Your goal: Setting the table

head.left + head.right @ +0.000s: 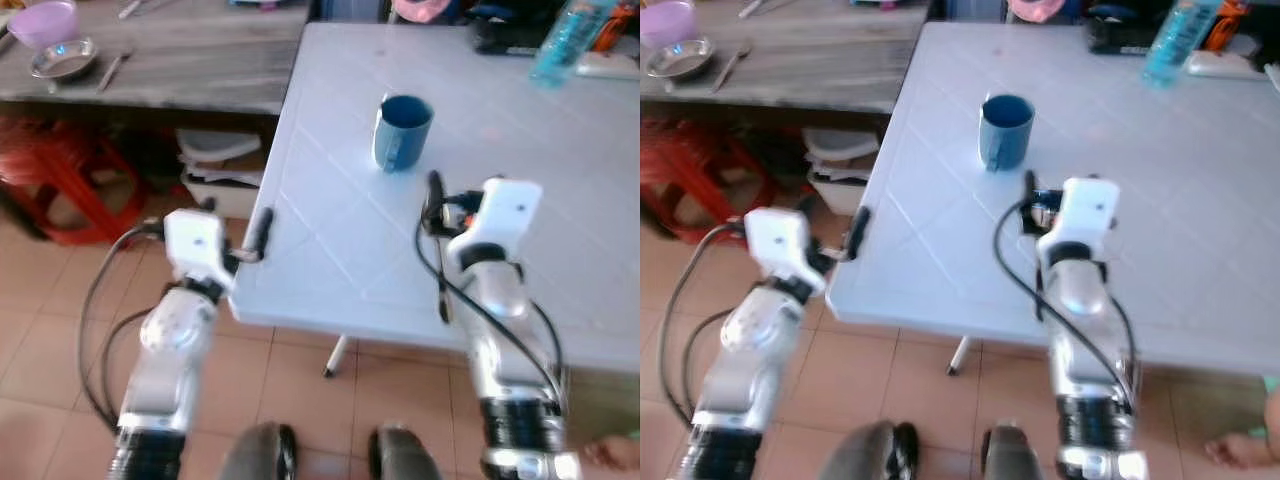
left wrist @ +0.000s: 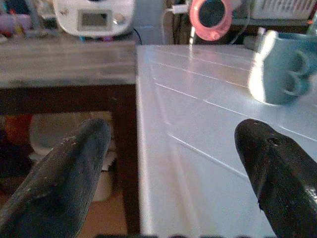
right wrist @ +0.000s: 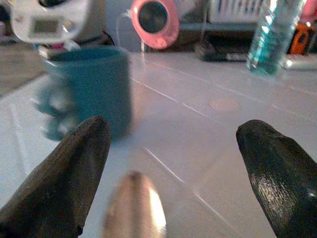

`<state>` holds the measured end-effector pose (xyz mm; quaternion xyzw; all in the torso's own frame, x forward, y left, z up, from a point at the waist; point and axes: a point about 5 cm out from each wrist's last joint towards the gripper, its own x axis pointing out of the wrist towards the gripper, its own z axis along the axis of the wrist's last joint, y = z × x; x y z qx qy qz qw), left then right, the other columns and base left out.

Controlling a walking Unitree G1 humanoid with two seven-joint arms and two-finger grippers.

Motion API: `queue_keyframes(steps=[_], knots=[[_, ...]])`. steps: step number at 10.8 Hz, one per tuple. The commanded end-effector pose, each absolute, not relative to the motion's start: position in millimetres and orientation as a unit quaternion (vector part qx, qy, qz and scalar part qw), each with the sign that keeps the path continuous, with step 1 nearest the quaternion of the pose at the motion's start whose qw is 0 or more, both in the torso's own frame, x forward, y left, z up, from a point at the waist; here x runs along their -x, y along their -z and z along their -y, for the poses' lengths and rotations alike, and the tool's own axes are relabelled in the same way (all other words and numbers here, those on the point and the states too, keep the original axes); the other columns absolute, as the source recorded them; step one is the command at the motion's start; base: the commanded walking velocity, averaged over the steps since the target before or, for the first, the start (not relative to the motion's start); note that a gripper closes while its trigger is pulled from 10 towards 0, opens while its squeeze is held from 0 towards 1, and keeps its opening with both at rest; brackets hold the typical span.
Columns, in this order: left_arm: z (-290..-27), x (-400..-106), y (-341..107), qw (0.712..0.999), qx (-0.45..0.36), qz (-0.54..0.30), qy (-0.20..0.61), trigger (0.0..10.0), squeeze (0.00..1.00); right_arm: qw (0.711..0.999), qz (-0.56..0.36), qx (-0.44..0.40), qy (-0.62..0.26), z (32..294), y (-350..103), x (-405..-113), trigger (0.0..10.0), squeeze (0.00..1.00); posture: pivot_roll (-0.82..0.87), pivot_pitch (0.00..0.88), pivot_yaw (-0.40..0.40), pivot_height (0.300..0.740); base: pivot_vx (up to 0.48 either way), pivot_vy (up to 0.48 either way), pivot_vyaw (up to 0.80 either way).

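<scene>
One round blue mug (image 1: 402, 131) upright on patterned white table (image 1: 560, 220).

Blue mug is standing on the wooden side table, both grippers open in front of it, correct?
Not quite. The blue mug stands on the white table, not the wooden side table; the left eye view shows this. The left gripper and right gripper are both open, as you said.

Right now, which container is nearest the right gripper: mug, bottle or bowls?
The blue mug, just beyond the right gripper. The bottle and bowls stand farther off.
</scene>
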<state>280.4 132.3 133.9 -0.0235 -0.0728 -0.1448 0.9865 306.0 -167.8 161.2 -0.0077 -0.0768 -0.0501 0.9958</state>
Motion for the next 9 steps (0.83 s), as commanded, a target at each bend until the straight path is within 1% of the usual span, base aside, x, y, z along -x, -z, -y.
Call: queue_keyframes(steps=[1, 2, 3, 4, 5, 6, 8, 9], knots=[[-137.1, -278.4, -133.6, 0.987, 0.018, 0.071, 0.141, 10.0, 0.0, 0.997, 0.058, 0.011, 0.056, 168.4, -154.2, -305.5, 10.0, 0.0, -0.05, 0.168, 0.043, 0.74, 0.0, 0.0, 0.0], [-139.5, -277.2, -133.7, 0.987, 0.018, 0.07, 0.141, 10.0, 0.0, 0.997, 0.046, 0.009, 0.055, 165.8, -147.7, -301.1, 10.0, 0.0, -0.04, 0.173, 0.041, 0.74, 0.0, 0.0, 0.0], [-140.4, -276.0, -132.5, 0.987, 0.017, 0.066, 0.144, 10.0, 0.0, 0.998, 0.035, 0.003, 0.05, 163.4, -142.9, -297.4, 10.0, 0.7, -0.04, 0.175, 0.041, 0.74, 0.0, 0.0, 0.0], [-140.3, -274.7, -131.1, 0.987, 0.016, 0.062, 0.148, 10.0, 0.0, 0.998, 0.027, 0.005, 0.048, 162.5, -139.7, -295.4, 10.0, 0.98, -0.04, 0.178, 0.042, 0.74, 0.0, 0.0, 0.0], [-140.5, -272.9, -129.4, 0.987, 0.014, 0.056, 0.153, 10.0, 0.0, 0.999, 0.001, -0.003, 0.035, 160.6, -132.2, -294.0, 10.0, 0.64, -0.04, 0.183, 0.045, 0.74, 0.0, 0.0, 0.0], [-141.0, -272.0, -129.1, 0.986, 0.014, 0.055, 0.155, 10.0, 0.0, 0.999, -0.013, 0.005, 0.039, 163.0, -128.2, -292.2, 10.0, 0.0, -0.04, 0.185, 0.046, 0.74, 0.0, 0.0, 0.0], [-141.0, -270.3, -128.7, 0.986, 0.018, 0.053, 0.156, 10.0, 0.0, 0.999, -0.033, 0.013, 0.037, 167.6, -120.6, -285.1, 10.0, 0.0, -0.04, 0.193, 0.044, 0.74, 0.0, 0.0, 0.0], [-139.6, -269.2, -127.9, 0.986, 0.019, 0.051, 0.158, 10.0, 0.0, 0.999, -0.041, 0.015, 0.031, 169.1, -119.6, -286.1, 10.0, 0.0, -0.04, 0.198, 0.045, 0.74, 0.0, 0.0, 0.0]])
